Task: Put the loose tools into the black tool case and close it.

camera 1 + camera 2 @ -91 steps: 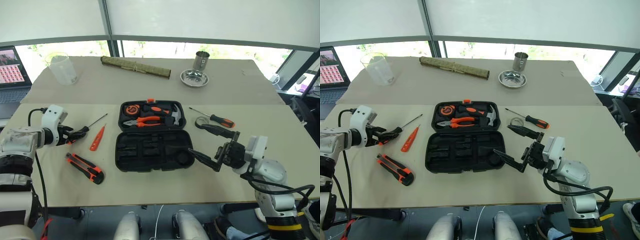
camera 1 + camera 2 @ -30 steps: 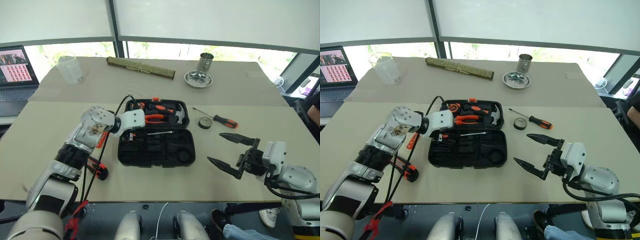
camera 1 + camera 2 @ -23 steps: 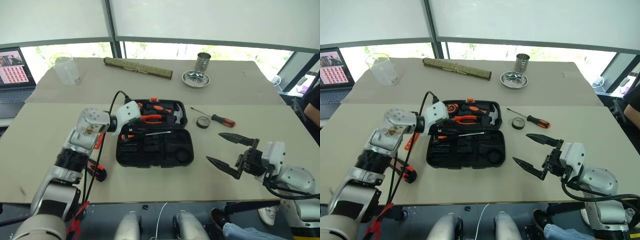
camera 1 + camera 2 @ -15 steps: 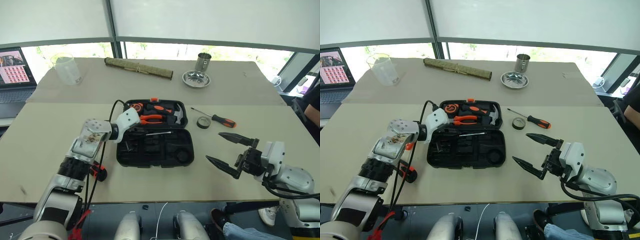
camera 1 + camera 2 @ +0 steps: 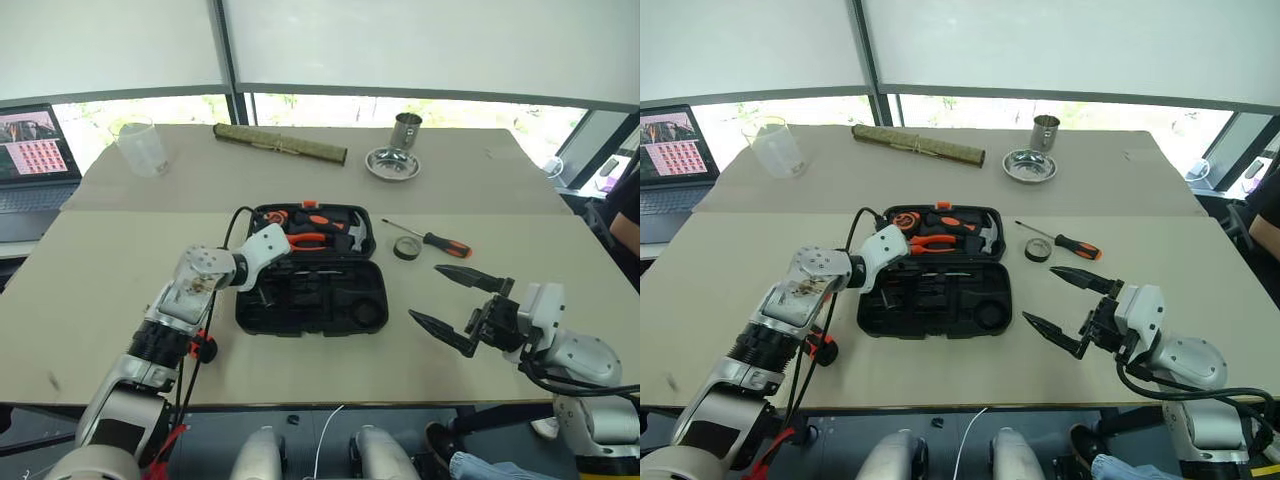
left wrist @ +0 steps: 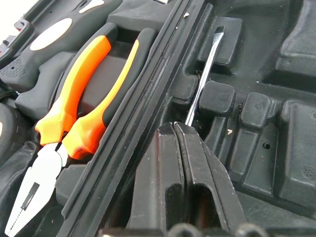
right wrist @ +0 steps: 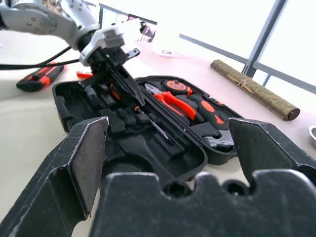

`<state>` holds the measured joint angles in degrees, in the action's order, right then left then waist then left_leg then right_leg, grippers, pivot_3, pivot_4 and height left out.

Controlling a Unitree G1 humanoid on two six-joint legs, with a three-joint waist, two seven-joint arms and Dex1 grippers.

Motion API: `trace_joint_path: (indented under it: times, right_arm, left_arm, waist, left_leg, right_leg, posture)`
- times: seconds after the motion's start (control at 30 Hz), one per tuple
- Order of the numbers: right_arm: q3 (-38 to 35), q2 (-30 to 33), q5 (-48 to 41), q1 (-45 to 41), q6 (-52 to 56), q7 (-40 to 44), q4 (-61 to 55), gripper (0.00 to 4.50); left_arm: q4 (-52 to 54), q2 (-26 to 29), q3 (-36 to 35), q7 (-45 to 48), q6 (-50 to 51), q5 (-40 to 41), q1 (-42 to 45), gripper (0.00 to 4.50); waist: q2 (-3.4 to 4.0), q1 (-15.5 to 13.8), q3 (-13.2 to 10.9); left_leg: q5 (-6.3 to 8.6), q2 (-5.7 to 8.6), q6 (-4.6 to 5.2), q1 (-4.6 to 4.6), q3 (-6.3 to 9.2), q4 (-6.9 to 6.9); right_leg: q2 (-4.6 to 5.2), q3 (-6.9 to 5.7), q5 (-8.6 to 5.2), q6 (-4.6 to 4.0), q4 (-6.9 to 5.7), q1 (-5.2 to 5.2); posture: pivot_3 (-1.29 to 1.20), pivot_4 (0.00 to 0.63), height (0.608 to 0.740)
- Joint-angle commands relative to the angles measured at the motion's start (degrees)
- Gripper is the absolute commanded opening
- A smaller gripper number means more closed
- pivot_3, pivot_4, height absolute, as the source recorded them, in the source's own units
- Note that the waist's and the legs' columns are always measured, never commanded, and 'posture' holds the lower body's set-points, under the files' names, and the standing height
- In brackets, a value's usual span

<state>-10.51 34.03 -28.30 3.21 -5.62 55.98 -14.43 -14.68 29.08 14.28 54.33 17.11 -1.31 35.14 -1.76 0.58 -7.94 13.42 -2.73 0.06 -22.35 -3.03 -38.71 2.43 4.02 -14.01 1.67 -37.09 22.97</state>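
Tool case (image 5: 312,280), black and lying open, sits in the middle of the table (image 5: 90,260) in front of me, with its lid half on the far side and its slotted tray half on the near side. My left gripper (image 6: 190,148) is inside the left part of the tray half, near the hinge line, and its two black fingers (image 6: 168,168) are pressed together. In my left wrist view a long screwdriver (image 6: 205,69) lies in the moulded slots, and its steel shaft runs away from my fingertips to the flat tip; the closed fingertips are just at the near end of the shaft, but I cannot tell if they pinch it or only touch it. In the lid half I see the orange-handled pliers (image 6: 84,108) and the hammer (image 5: 352,232) in their places. My right gripper (image 5: 450,298) hangs over the table to the right of the case, well apart from it, with its fingers spread wide and nothing between them. A second long screwdriver (image 5: 430,238) and the small dark tape roll (image 5: 405,248) lie on the table to the right of the lid, just beside each other. The utility knife (image 7: 37,79) lies on the table to the left of the case, partly hidden behind my left arm. A rolled bamboo mat (image 5: 280,143), a metal cup (image 5: 404,131) and a metal dish (image 5: 392,163) are at the far side.
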Motion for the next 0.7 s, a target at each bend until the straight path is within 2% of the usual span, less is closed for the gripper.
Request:
trace_joint_path:
  times: [0.03,0.07,0.1,0.13,0.23,0.33,0.47,0.57,0.7]
  right_arm:
    - [-3.43,0.20,-0.96,0.36,-0.95,-1.20,-0.18,4.50]
    - [-4.58,0.47,-1.45,0.74,-0.69,-1.34,0.28,4.50]
    - [-5.68,0.85,-1.81,1.21,-0.58,-1.25,0.88,4.50]
    - [-6.92,1.49,-1.90,1.91,-0.73,-0.63,2.03,4.50]
    - [-10.60,3.06,-1.04,3.55,-2.02,0.67,7.83,4.50]
    - [-12.87,3.94,0.78,4.16,-3.68,0.75,14.40,4.50]
    - [-16.10,3.40,2.40,3.50,-5.72,-2.66,22.78,4.50]
    - [-16.33,3.77,3.30,1.59,-6.03,-4.40,25.44,4.50]
    - [-11.74,7.91,5.22,-9.08,-1.94,-2.09,30.53,4.50]
  left_arm:
    - [-1.23,-1.73,-5.21,2.08,-7.82,6.83,-3.97,0.06]
    - [0.40,-2.03,-8.28,3.32,-7.93,10.50,-4.60,0.06]
    - [1.59,-2.10,-10.94,4.38,-9.18,13.40,-5.14,0.59]
    - [3.55,-1.12,-13.10,6.93,-8.40,16.71,-6.07,0.78]
    - [7.66,3.36,-17.98,11.50,-9.15,21.72,-9.84,1.99]
    - [11.51,6.12,-23.62,15.20,-7.85,28.84,-14.27,3.07]
    - [16.86,9.51,-31.40,15.00,-3.37,36.00,-21.13,4.44]
    - [21.59,11.51,-35.32,15.12,0.98,40.67,-27.46,4.44]
    - [21.79,13.87,-36.14,16.30,-1.17,38.72,-31.31,4.44]
  waist:
    - [0.06,0.06,0.03]
    - [0.07,0.08,0.03]
    - [0.05,0.09,0.01]
    - [0.01,0.09,-0.02]
    - [-0.14,0.13,-0.11]
    - [-0.12,0.26,-0.11]
    - [-0.08,0.33,-0.13]
    - [-0.07,0.39,-0.14]
    - [0.09,1.01,-0.26]
  left_leg:
    - [0.00,0.00,0.00,0.00,0.00,0.00]
    - [0.00,-0.01,0.00,0.00,0.00,0.01]
    - [0.00,-0.02,0.00,-0.06,-0.01,0.01]
    - [0.00,-0.03,0.00,-0.20,-0.01,0.01]
    - [0.00,-0.03,0.00,-0.54,0.03,-0.03]
    - [0.00,-0.04,0.00,-0.48,0.00,0.01]
    - [0.00,-0.06,0.00,-0.38,-0.07,0.04]
    - [0.00,-0.09,0.00,-0.38,-0.06,0.04]
    - [0.00,-0.11,0.00,-0.29,-0.18,0.07]
  right_leg:
    - [0.00,0.00,0.00,0.00,-0.01,0.01]
    - [0.00,0.00,0.00,-0.01,0.00,0.01]
    - [0.00,0.01,0.01,-0.02,-0.01,0.08]
    - [0.01,0.01,0.05,-0.10,-0.01,0.20]
    - [0.00,-0.04,0.13,-0.21,-0.01,0.50]
    - [0.02,-0.01,0.12,-0.20,0.02,0.48]
    - [0.06,0.00,0.11,-0.20,0.05,0.40]
    - [0.05,-0.01,0.07,-0.16,0.05,0.40]
    - [0.05,0.10,-0.02,-0.08,0.07,0.39]
  posture:
    - [0.00,0.150,0.740]
    - [0.00,0.150,0.740]
    - [0.00,0.150,0.740]
    - [0.00,0.150,0.740]
    - [0.00,0.150,0.740]
    - [0.00,0.150,0.740]
    - [0.00,0.150,0.740]
    - [0.00,0.150,0.740]
    - [0.00,0.150,0.740]
